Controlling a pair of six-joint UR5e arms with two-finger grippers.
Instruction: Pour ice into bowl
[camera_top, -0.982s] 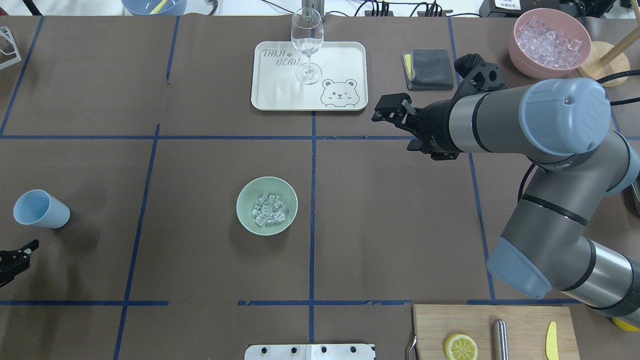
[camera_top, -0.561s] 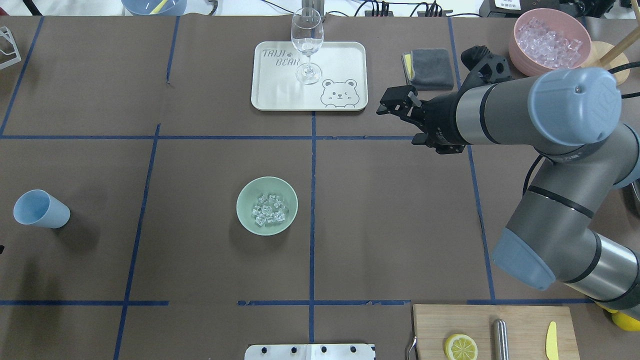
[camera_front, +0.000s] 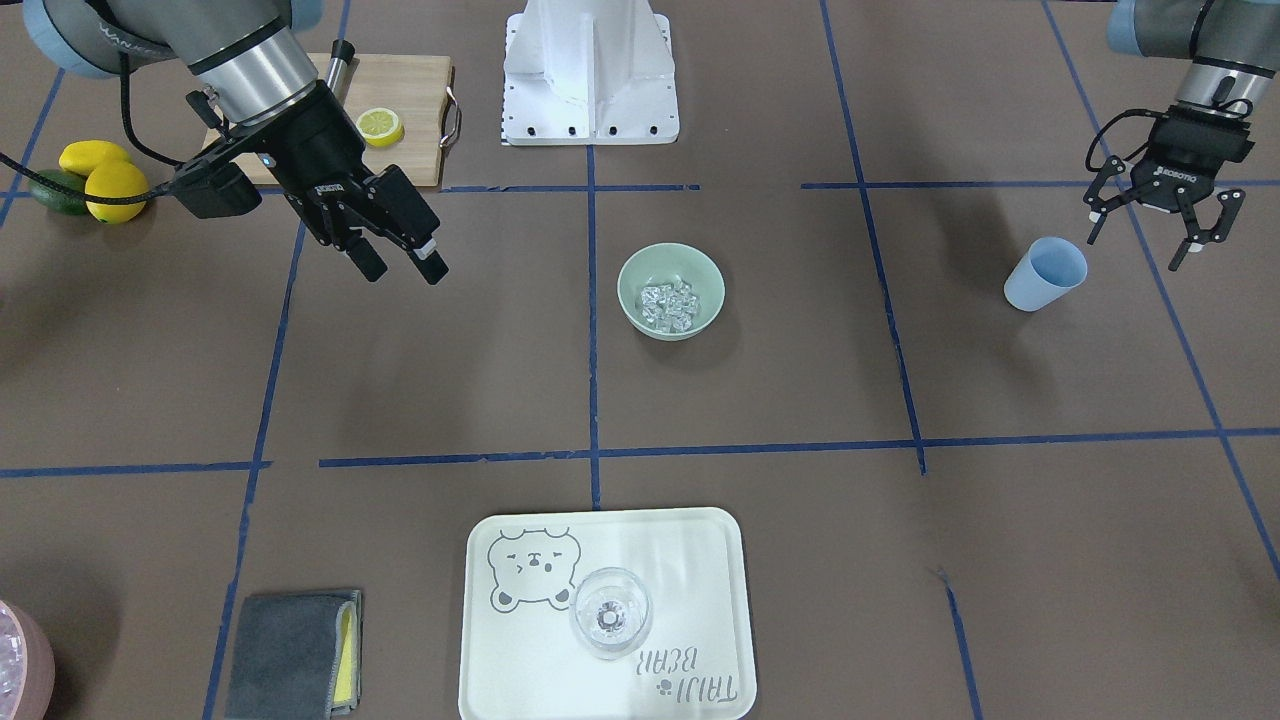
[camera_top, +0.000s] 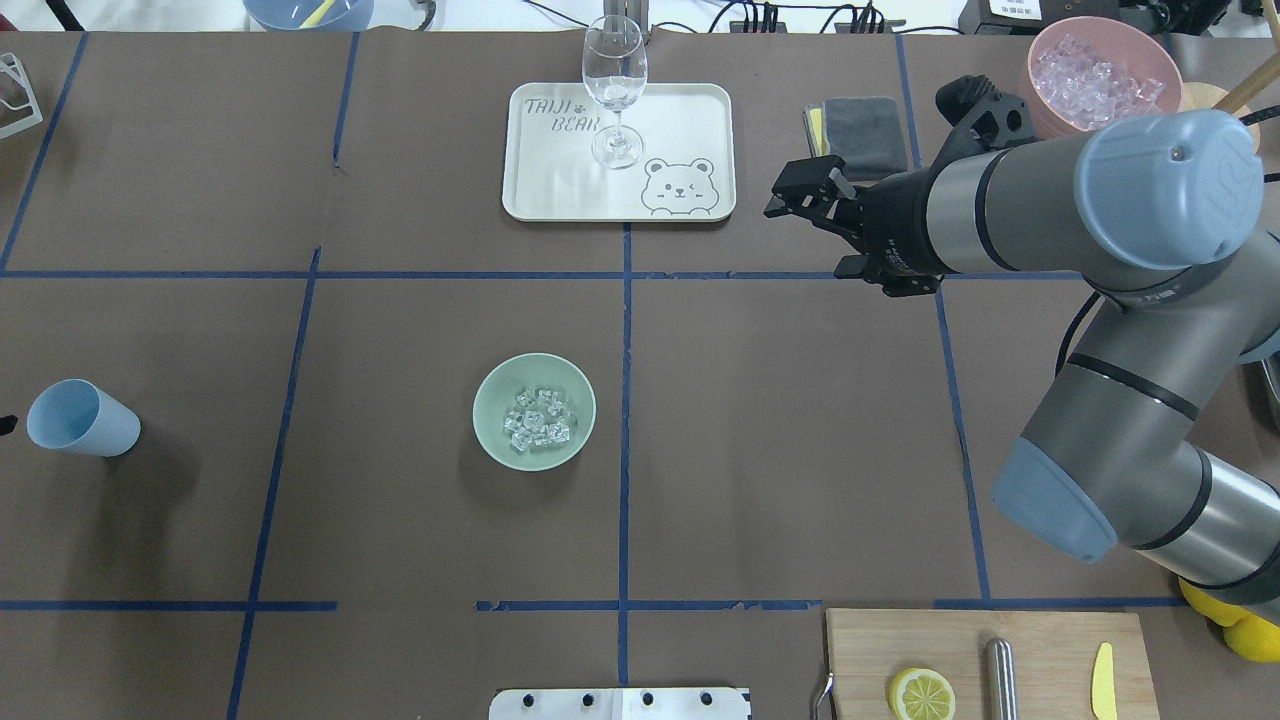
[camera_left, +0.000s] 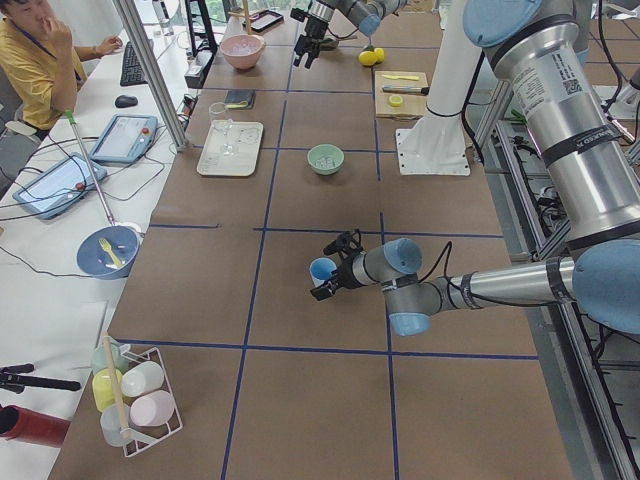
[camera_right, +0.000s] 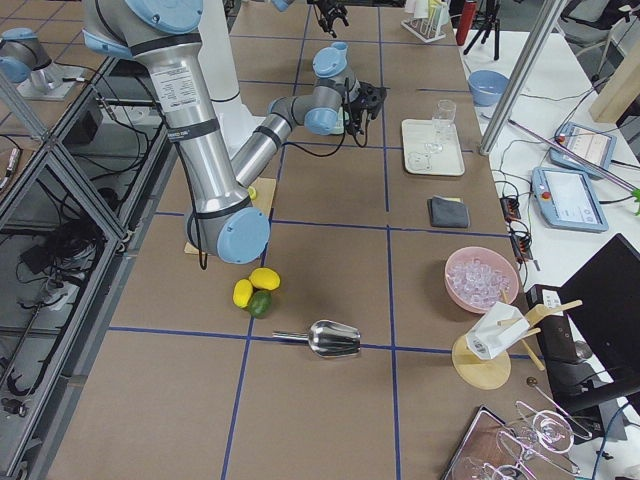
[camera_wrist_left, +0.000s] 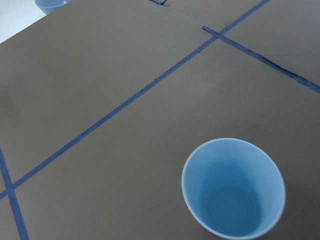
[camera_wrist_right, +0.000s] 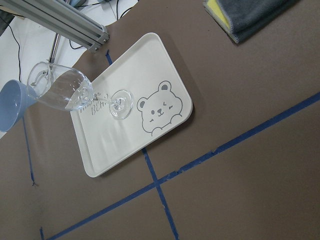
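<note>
Exterior front-facing shows both my claws. My left claw (camera_front: 1148, 238) hangs above the worktop (camera_front: 900, 560) with its jaws spread wide and nothing between them. The one blue cup (camera_front: 1044, 273) stands just beside it, on the side toward my other claw. My right claw (camera_front: 404, 268) tilts downward, its jaws parted by an equally wide gap, and it grips nothing either. The one bowl (camera_front: 634, 277) sits between my two claws, well apart from both, and the ice (camera_front: 668, 303) lies heaped inside it.

Ahead of my right claw's fingertips lies one tray (camera_top: 680, 110) carrying one upright wine glass (camera_top: 614, 80). One folded grey cloth (camera_top: 865, 135) lies near that claw, off to its right. Back behind that claw is one cutting board (camera_top: 1050, 660) with one lemon half (camera_top: 921, 693) on it.

The ice cubes overlap and glint, so I cannot count them. In the overhead view my left claw is cut off by the frame edge and only a dark sliver shows. The one pink container (camera_top: 1045, 110) is partly hidden behind my right arm there, and in the front-facing view it is cropped to a corner. My left wrist camera shows the cup's mouth but none of my fingers.
</note>
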